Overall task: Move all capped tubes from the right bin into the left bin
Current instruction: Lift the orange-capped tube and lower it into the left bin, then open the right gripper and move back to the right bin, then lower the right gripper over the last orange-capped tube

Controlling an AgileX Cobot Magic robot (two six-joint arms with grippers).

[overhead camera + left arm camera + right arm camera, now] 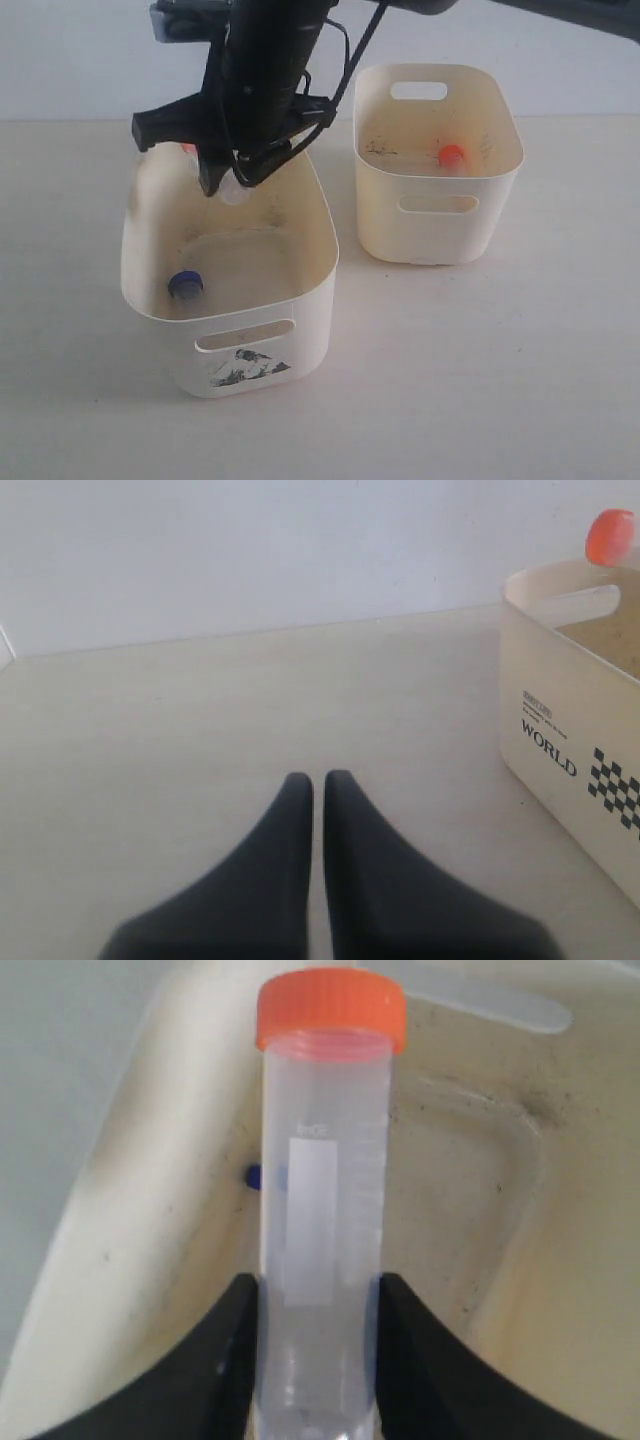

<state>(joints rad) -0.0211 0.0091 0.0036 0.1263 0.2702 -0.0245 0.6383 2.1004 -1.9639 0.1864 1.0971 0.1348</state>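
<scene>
My right gripper (222, 178) reaches across and hangs over the back of the left bin (318, 300), the larger one with the black sticker. It is shut on a clear capped tube (325, 1210) with an orange cap, its fingers (225, 1345) pressing both sides of the lower body. A blue-capped tube (185, 285) lies on the left bin's floor near the front left corner. An orange-capped tube (452, 156) lies inside the right bin (440, 235). My left gripper (318, 780) is shut and empty, low over the table beside the left bin (570, 770); the exterior view does not show it.
The two bins stand side by side on a pale tabletop (500, 380) with a gap between them. A white wall (80, 60) runs behind. The right arm's dark body (265, 70) covers the left bin's rear rim.
</scene>
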